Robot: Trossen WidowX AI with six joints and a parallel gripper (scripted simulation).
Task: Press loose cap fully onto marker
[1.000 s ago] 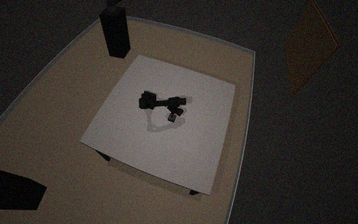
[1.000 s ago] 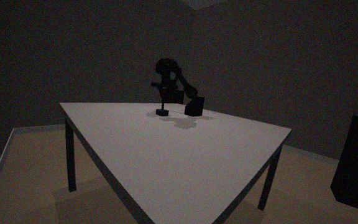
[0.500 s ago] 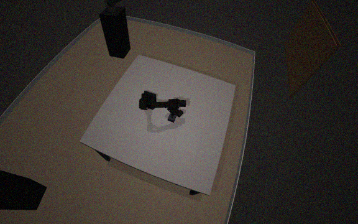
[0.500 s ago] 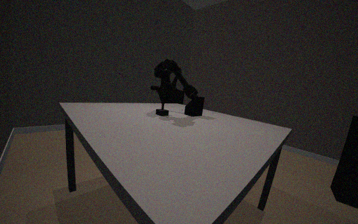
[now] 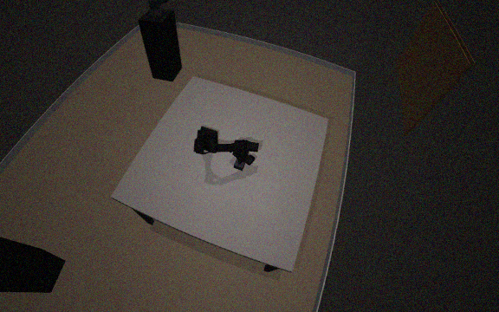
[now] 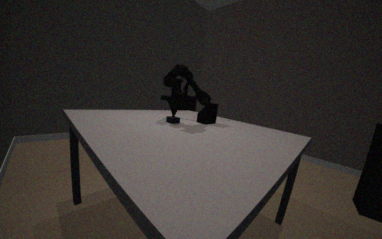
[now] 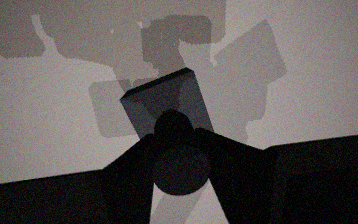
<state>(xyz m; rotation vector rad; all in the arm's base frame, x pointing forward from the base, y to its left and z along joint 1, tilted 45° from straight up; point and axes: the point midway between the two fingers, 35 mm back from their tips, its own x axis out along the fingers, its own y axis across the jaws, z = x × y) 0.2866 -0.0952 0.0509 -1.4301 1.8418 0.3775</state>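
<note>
Gripper (image 7: 180,165) clamps the dark, round cap (image 7: 180,160) between its two fingers, pointing straight down at the white table (image 6: 184,172); the holder block (image 7: 167,102) sits directly beneath it, just past the cap in the wrist view. In the exterior view the gripper hangs right above the block; the marker itself is too dark to make out.

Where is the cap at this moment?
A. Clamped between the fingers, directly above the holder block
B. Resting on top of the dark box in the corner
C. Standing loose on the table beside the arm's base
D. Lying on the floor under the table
A. In the wrist view the dark round cap sits gripped between the fingers, with the holder block right beneath it.
</note>
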